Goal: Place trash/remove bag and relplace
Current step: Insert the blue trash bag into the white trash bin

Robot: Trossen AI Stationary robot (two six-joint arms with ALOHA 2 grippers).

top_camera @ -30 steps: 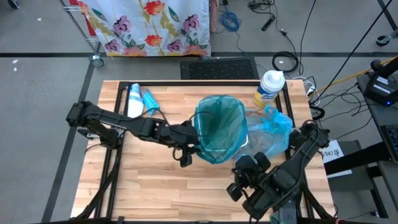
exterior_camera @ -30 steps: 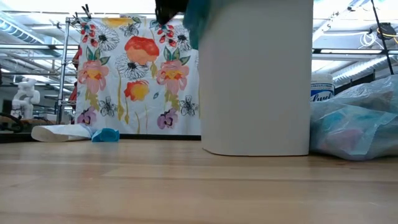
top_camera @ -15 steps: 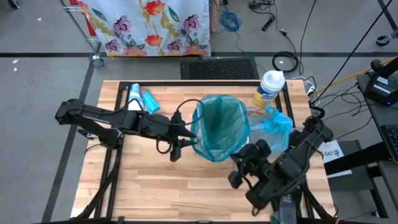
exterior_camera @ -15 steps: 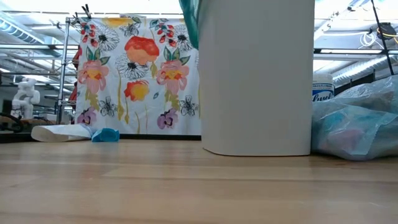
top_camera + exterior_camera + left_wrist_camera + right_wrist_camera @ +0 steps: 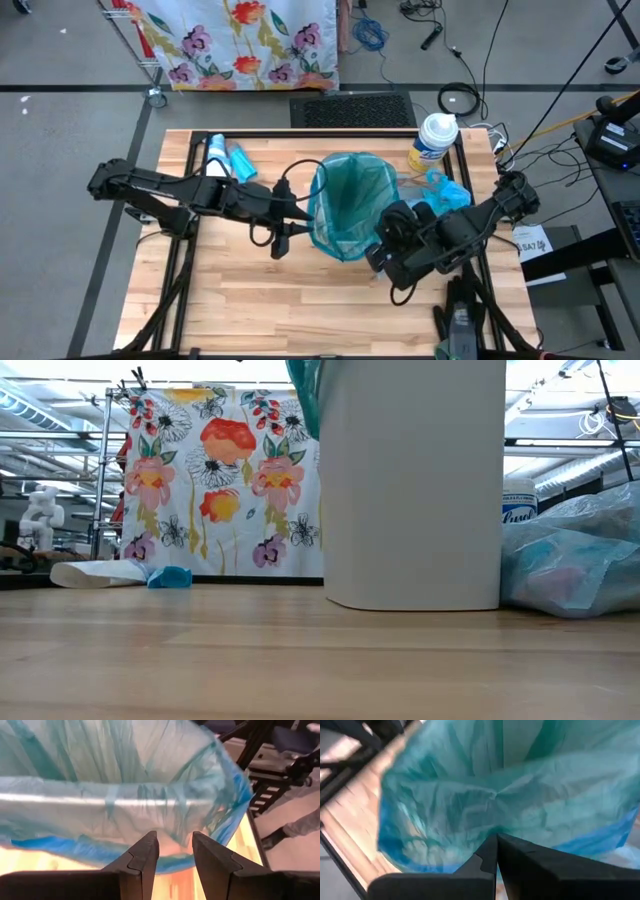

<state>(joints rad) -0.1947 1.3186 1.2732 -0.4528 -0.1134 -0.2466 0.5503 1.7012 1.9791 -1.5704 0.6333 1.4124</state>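
Note:
A white bin (image 5: 415, 480) stands mid-table, lined with the teal-green bag (image 5: 350, 205), whose edge drapes over the bin's rim (image 5: 303, 390). To the bin's right, the pale-blue bag (image 5: 440, 198) holding the trash lies on the table (image 5: 575, 565). My left gripper (image 5: 298, 215) hovers open just left of the bin, level with the draped edge (image 5: 150, 815); its fingers (image 5: 145, 855) stand apart in front of it. My right gripper (image 5: 385, 238) is shut at the bin's near-right rim, with its tips (image 5: 496, 837) up against the teal plastic (image 5: 510, 795). My right gripper's shut fingertips point slantwise down at the teal bag's draped edge on the bin's near-right side. Whether they touch the plastic, I cannot tell.
A white tube (image 5: 215, 160) and a small blue item (image 5: 240, 162) lie at the table's far left. A yellow-and-white canister (image 5: 433, 140) stands at the far right, behind the pale-blue bag. Bare wood stretches along the near edge (image 5: 290, 300).
My left gripper has drawn back from the bin toward the table's left edge and risen a little, staying open. My right gripper has swung from the near edge toward the bin's near-right rim, still shut. The teal bag's rim has stayed spread over the bin.

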